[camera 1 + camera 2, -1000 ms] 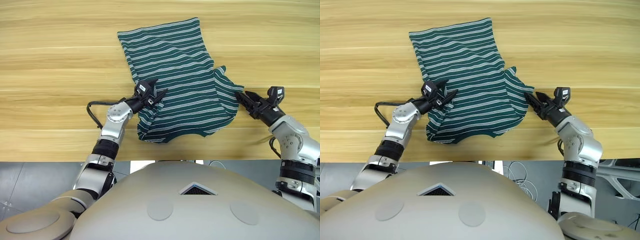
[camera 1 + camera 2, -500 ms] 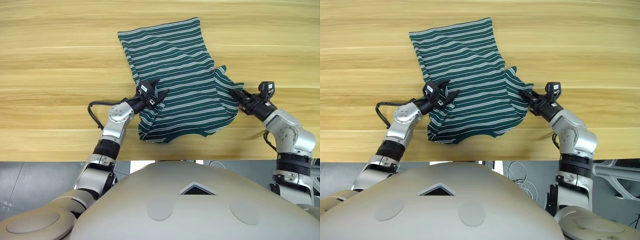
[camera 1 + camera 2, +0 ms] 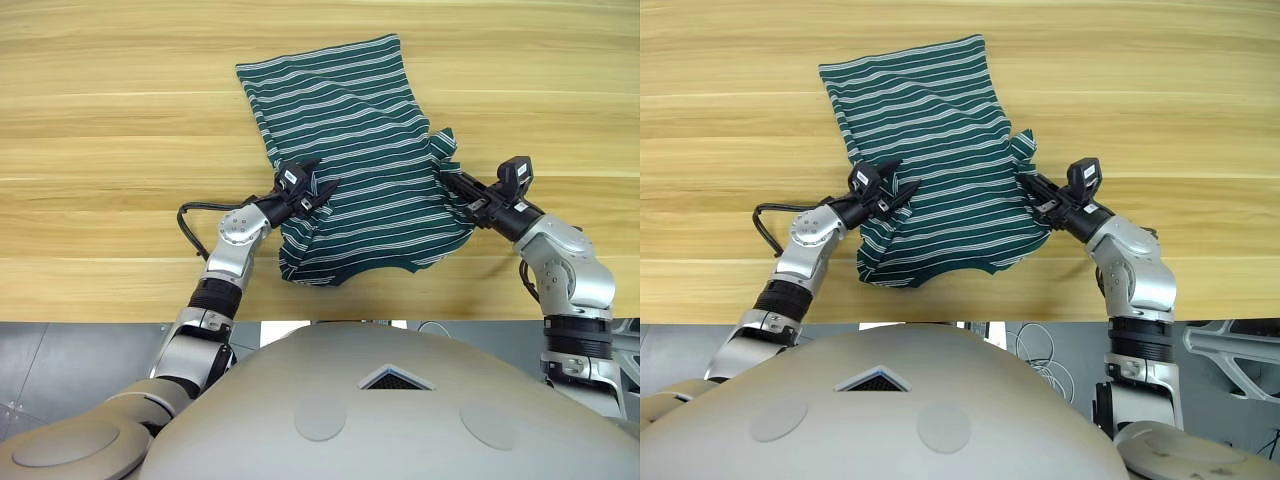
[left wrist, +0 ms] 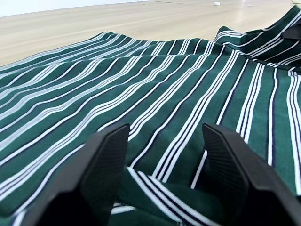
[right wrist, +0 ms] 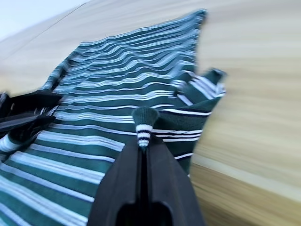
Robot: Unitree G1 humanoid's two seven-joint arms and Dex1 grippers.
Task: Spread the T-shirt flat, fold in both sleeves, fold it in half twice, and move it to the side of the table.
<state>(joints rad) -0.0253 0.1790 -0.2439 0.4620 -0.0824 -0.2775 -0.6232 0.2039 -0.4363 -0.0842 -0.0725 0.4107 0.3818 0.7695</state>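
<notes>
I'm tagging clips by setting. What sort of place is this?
Probably a robotics lab: a wooden table with one T-shirt, grey floor tiles and loose cables beneath.

The T-shirt (image 3: pixel 350 130) is dark green, crossed by thin white stripes that run in close groups, with fine dark navy lines beside them. The counter (image 3: pixel 120 100) is pale wood, its grain in long bands of light brown and honey yellow. The left pincer (image 4: pixel 164 134) and the right pincer (image 5: pixel 143 146) are both matte black. The cable (image 3: pixel 180 220) on the counter is black too.
</notes>
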